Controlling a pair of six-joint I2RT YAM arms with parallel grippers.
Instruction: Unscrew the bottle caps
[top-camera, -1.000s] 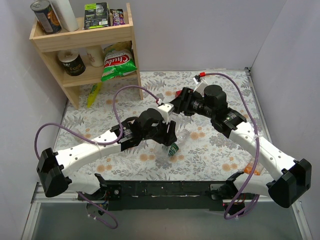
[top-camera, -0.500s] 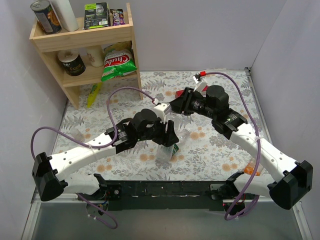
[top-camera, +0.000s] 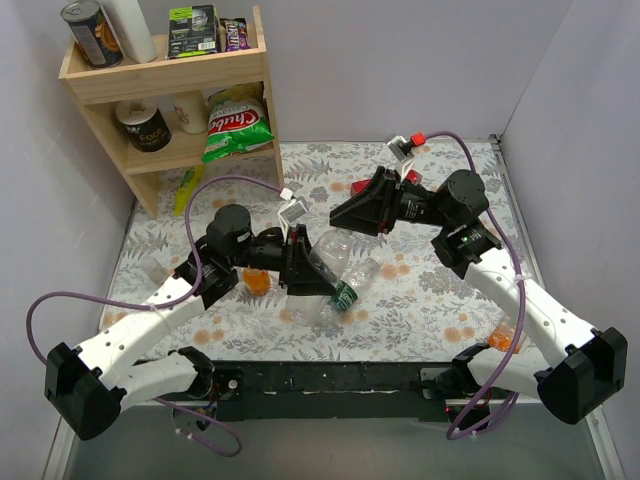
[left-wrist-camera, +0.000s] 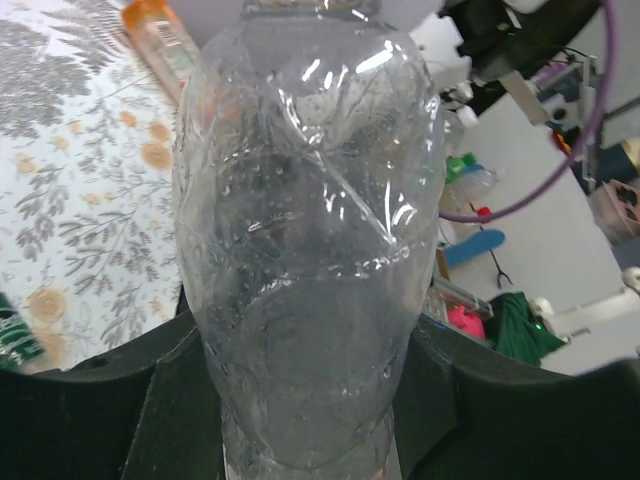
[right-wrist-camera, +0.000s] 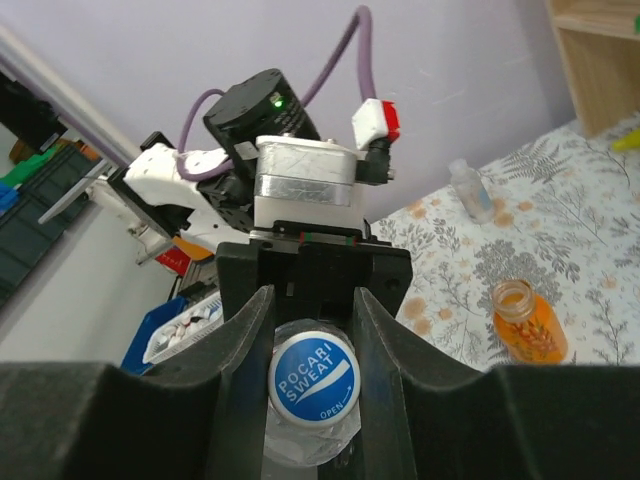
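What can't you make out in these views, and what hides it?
Right wrist: whether the right gripper presses the cap or only straddles it; too tight to tell.
Left wrist: the clear bottle fills the frame; its top is cut off by the edge.
Top: the slim orange bottle sits mostly behind the right arm.

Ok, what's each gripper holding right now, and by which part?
The left gripper holds the clear crinkled plastic bottle by its body; the right gripper pinches that bottle's blue-printed white screw cap by its sides.
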